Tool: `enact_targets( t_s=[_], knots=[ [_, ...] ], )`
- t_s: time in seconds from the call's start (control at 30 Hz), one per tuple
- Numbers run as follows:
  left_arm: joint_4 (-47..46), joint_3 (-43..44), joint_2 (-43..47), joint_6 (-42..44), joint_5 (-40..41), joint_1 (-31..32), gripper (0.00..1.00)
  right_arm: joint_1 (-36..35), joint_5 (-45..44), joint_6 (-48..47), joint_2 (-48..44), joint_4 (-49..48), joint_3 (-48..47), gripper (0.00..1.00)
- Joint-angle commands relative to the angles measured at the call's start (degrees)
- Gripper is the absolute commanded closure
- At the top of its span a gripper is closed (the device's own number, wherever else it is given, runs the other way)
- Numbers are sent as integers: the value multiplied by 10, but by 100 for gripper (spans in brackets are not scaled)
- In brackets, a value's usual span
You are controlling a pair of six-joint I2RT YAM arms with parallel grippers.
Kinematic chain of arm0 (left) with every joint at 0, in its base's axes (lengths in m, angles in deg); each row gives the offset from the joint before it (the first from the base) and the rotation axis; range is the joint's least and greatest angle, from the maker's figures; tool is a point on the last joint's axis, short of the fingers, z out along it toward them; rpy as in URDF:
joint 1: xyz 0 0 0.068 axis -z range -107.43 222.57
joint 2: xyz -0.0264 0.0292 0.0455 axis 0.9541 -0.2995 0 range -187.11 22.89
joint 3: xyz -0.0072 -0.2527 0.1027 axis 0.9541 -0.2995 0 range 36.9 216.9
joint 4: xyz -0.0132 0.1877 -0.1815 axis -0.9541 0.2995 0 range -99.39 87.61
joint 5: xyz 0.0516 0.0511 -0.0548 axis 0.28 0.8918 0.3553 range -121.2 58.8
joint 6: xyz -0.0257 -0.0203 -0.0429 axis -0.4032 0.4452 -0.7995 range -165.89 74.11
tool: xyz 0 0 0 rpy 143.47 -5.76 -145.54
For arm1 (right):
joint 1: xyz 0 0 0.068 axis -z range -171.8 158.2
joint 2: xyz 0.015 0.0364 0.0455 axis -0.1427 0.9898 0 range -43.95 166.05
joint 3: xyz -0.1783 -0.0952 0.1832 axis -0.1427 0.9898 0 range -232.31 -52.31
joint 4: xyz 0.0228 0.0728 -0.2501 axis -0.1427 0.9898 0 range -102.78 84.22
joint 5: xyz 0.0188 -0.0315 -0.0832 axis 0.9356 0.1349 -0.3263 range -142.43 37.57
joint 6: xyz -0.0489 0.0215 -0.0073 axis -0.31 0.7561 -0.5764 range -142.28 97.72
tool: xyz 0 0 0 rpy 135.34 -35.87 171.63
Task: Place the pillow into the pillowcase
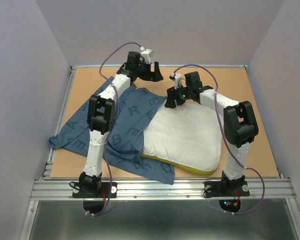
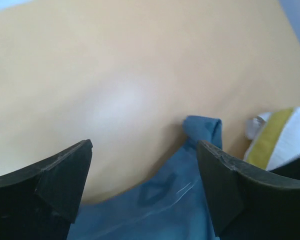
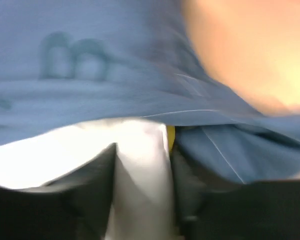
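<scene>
The white pillow (image 1: pixel 182 137) with a yellow-green band lies at centre right, its left part on the blue pillowcase (image 1: pixel 122 135), which spreads out to the left. My right gripper (image 1: pixel 169 102) is at the pillow's far left corner, half open just above the white pillow (image 3: pixel 140 170); blue pillowcase cloth (image 3: pixel 90 65) lies just beyond it. My left gripper (image 1: pixel 157 70) is open and empty above the far table, beyond the pillowcase's far edge. In the left wrist view the pillowcase (image 2: pixel 155 210) shows between the spread fingers (image 2: pixel 65 175), with the pillow's corner (image 2: pixel 282 140) at right.
The brown table top (image 1: pixel 250 100) has a raised metal rim (image 1: pixel 155 66) at the far edge and an aluminium rail (image 1: pixel 160 187) at the near edge. Grey walls stand close on the left, right and back.
</scene>
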Motion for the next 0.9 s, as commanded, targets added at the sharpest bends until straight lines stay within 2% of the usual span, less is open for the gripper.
enact_targets(
  t_s=[0.0, 0.07, 0.1, 0.17, 0.2, 0.27, 0.3, 0.4, 0.5, 0.63, 0.87],
  knots=[
    [76, -11, 172, 171, 112, -77, 2, 44, -13, 42, -16, -27, -37, 22],
    [111, -48, 226, 254, 164, -82, 2, 45, 1, 47, -54, -2, -37, 15],
    [130, -110, 288, 272, 188, -80, 3, 45, 10, 57, -67, 23, -37, 11],
    [145, -180, 352, 308, 206, -59, 6, 44, 15, 64, -94, 46, -30, 10],
    [152, -252, 409, 324, 225, -48, 8, 45, 22, 75, -120, 56, -23, 10],
    [163, -315, 456, 334, 265, -17, 12, 44, 29, 84, -146, 79, 11, 11],
    [169, -370, 475, 334, 274, 16, 14, 43, 37, 85, -157, 86, 26, 11],
    [168, -457, 536, 305, 307, 91, 16, 33, 44, 113, -201, 100, 89, 11],
    [163, -499, 536, 283, 332, 150, 24, 21, 44, 126, -212, 100, 147, 11],
    [167, -497, 495, 263, 350, 199, 27, 10, 51, 132, -209, 98, 189, 15],
    [182, -451, 402, 270, 429, 220, 45, 10, 64, 151, -170, 69, 235, 36]
  ],
)
